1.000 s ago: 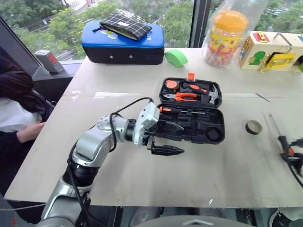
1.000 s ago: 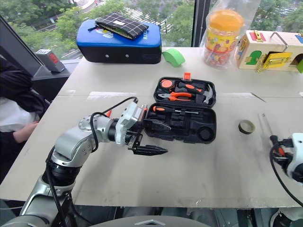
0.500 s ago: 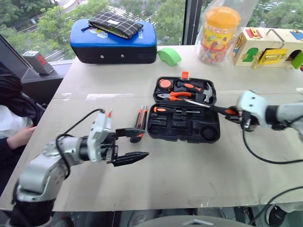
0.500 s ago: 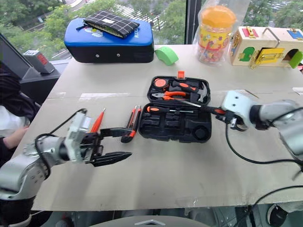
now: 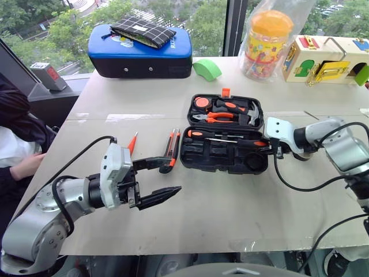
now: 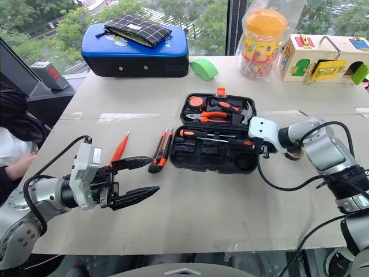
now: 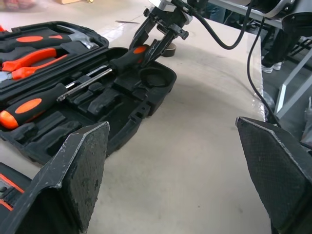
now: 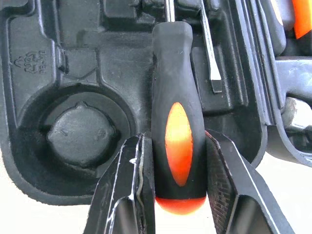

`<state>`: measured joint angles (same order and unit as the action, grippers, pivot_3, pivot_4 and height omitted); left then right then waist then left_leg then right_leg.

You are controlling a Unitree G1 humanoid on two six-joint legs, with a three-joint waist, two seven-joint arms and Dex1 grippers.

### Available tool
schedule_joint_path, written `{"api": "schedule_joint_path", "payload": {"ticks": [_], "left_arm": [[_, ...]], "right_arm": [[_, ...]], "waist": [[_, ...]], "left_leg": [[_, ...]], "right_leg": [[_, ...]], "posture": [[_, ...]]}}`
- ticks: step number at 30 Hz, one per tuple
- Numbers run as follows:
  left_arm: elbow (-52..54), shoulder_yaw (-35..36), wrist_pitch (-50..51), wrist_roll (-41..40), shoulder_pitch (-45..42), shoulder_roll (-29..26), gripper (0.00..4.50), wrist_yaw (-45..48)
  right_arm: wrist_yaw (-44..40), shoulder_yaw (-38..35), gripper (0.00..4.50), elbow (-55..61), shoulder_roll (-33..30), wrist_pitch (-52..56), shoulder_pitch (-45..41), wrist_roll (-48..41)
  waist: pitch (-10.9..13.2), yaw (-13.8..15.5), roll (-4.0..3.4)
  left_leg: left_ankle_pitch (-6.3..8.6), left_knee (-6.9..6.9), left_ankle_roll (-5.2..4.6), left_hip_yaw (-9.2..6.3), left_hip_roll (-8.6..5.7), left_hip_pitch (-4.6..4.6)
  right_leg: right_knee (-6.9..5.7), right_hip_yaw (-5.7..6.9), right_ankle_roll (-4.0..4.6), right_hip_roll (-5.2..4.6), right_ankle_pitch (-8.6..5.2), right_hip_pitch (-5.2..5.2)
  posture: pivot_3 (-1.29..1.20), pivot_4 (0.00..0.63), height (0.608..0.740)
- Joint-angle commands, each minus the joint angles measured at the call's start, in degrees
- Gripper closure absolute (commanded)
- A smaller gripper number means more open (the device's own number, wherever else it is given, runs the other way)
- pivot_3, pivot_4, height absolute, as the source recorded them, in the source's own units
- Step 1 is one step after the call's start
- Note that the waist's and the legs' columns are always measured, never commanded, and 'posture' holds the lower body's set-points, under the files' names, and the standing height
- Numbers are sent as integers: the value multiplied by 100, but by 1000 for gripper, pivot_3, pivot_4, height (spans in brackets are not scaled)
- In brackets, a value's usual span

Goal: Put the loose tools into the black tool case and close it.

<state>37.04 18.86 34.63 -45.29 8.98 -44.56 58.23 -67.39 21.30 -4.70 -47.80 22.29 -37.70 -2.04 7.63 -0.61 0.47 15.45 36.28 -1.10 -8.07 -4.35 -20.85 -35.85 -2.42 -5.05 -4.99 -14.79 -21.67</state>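
Right wrist view: right pincer (image 8: 178, 195) grips a screwdriver (image 8: 177, 122) over the open tool case (image 5: 225, 147); left pincer (image 5: 157, 180) hovers level, spread wide and empty.

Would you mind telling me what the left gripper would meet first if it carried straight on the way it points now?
Probably nothing close: the open left gripper points across bare table, passing in front of the black tool case, though depth is uncertain.

Our left gripper (image 5: 154, 180) carries two black fingers (image 7: 75, 168), tapered and finely textured on their inner faces, behind which sits a white boxy housing on a silver-grey arm, a black cable looping over it. Our right gripper (image 6: 264, 151) has the same white housing, grey rounded joints behind it and black cables trailing below.
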Motion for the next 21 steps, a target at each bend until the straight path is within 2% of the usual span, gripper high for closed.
{"api": "schedule_joint_path", "payload": {"ticks": [1, 2, 3, 7, 10, 12, 17, 18, 21], "left_arm": [[44, 79, -88, -108, -35, -62, 271, -17], [35, 74, -99, -97, -31, -63, 271, -13], [35, 69, -104, -92, -26, -63, 271, -15], [82, 46, -109, -65, -4, -58, 271, -60], [85, -7, -91, -74, -61, -46, 271, -131], [77, -59, -71, -85, -131, -44, 271, -184], [36, -93, -79, -78, -206, -23, 271, -291], [31, -84, -80, -78, -197, -16, 271, -312], [24, -70, -96, -70, -143, -8, 271, -334]], "right_arm": [[-158, 171, 2283, -308, 180, -117, -41, 191], [-113, 118, 2063, -335, 223, -177, -67, 207], [-102, 51, 1542, -340, 256, -223, -90, 186], [-212, -344, 1542, -49, 291, -174, -115, -111], [-241, -773, 1542, 373, 346, 242, -110, -609], [-176, -1195, 2048, 736, 442, 927, -91, -1207], [567, -1736, 4269, 1048, 821, 1577, 152, -1619], [785, -1771, 4406, 1058, 910, 1569, 231, -1565], [1325, -1726, 4406, 990, 1091, 1419, 478, -1298]], "waist": [[-2, -18, 1], [-2, -21, 1], [-2, -20, 1], [1, -20, -3], [10, -12, -18], [12, -5, -20], [10, 11, -17], [9, 11, -16], [10, 8, -18]], "left_leg": [[-2, 0, 4, 0, 1, 1], [-3, 0, 7, 1, 1, 1], [-3, 0, 8, 1, 1, 1], [-4, -3, 15, 1, 4, -1], [-4, -4, 15, 2, 4, -8], [-4, -4, 15, 0, 4, -18], [-1, -4, 10, -3, 4, -20], [0, -4, 10, -3, 4, -20], [-1, -5, 11, -2, 2, -20]], "right_leg": [[0, -1, 0, 0, 0, 0], [0, -3, 0, 0, 0, 0], [0, -4, 0, 0, 0, -1], [1, -4, 0, 1, 0, -5], [2, -6, 0, 0, 0, -6], [2, -5, 0, -1, 0, -14], [5, -3, 0, -2, 0, -19], [5, -3, 0, -2, 0, -19], [4, -4, 0, -3, 0, -20]], "posture": [[0, 150, 740], [0, 150, 740], [0, 150, 740], [0, 150, 740], [0, 150, 740], [0, 150, 740], [0, 150, 740], [0, 150, 740], [0, 150, 740]]}}
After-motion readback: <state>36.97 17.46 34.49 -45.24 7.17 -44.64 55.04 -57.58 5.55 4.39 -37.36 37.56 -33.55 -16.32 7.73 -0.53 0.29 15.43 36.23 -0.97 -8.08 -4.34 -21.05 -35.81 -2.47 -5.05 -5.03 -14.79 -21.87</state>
